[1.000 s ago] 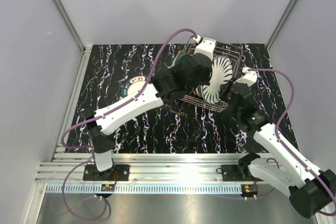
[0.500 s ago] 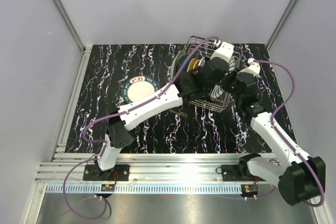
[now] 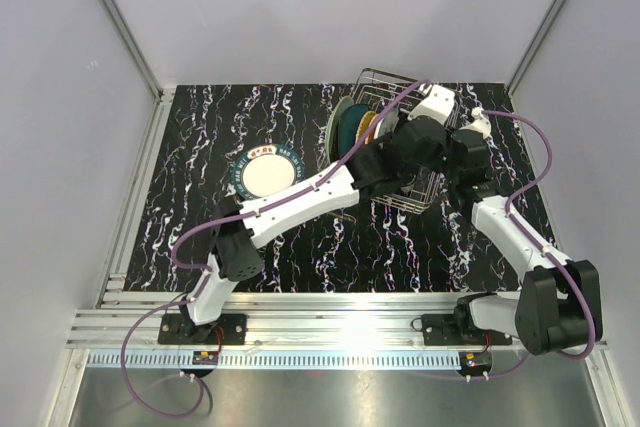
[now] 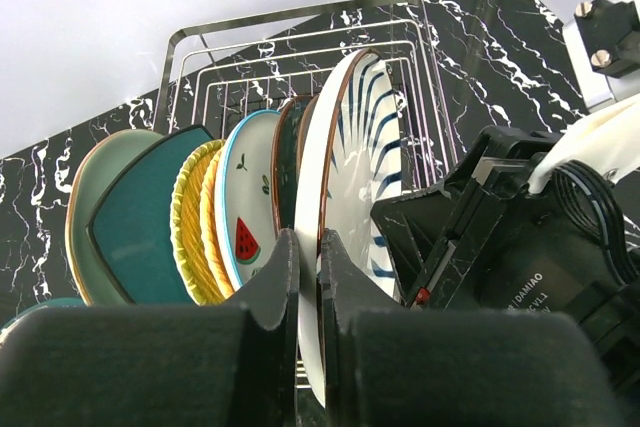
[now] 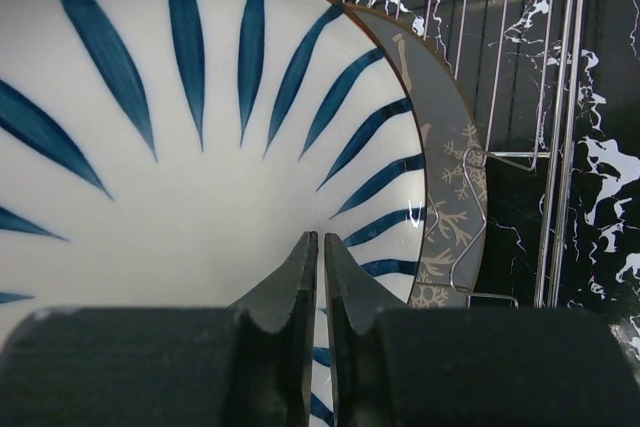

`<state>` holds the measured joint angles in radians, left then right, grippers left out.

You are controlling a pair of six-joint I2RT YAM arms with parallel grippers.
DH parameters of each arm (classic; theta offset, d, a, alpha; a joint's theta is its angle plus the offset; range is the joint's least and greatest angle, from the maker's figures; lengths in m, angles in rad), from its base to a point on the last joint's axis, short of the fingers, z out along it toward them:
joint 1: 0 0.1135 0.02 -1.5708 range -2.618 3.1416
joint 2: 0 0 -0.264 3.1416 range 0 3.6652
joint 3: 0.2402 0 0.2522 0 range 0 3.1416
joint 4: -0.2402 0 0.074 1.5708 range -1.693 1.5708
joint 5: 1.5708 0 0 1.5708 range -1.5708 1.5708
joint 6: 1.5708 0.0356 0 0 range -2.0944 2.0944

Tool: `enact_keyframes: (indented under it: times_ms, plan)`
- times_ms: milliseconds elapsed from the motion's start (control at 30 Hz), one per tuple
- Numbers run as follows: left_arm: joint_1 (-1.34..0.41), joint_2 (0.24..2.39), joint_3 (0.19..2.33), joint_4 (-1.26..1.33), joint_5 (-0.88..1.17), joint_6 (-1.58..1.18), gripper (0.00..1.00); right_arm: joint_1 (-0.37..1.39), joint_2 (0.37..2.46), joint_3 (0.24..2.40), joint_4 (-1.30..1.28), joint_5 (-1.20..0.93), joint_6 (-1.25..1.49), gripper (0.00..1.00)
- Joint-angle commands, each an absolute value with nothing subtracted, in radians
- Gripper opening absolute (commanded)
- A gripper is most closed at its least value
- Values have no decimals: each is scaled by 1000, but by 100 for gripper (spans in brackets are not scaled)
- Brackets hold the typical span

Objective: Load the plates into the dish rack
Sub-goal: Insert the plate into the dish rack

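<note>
Over the black marbled tabletop (image 3: 200, 137), the left gripper (image 4: 308, 252) is clamped on the rim of the blue-striped plate (image 4: 355, 177), which stands upright in the dish rack (image 4: 300, 17) at one o'clock. The right gripper (image 5: 321, 267), nearly closed with nothing between its fingers, faces that plate. A cream plate (image 3: 267, 174) lies flat at the rack's nine o'clock.

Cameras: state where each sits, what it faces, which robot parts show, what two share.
Top external: above and behind the bases, looking down at the dish rack; both arms show.
Left wrist: on left arm, facing racked plates; left tool shows.
Right wrist: close against the blue-striped plate; right tool shows.
Both wrist views share that plate.
</note>
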<state>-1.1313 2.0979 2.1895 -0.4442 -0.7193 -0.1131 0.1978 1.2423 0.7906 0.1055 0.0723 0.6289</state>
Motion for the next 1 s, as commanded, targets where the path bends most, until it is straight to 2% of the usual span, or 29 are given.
enact_keyframes:
  times_ms: [0, 967]
  plan:
    - [-1161, 2069, 2281, -189, -730, -158, 0, 193, 1262, 816, 187, 3, 650, 14]
    - [-1155, 2163, 2276, -149, -762, -252, 0, 110, 1397, 873, 225, -113, 649, 14]
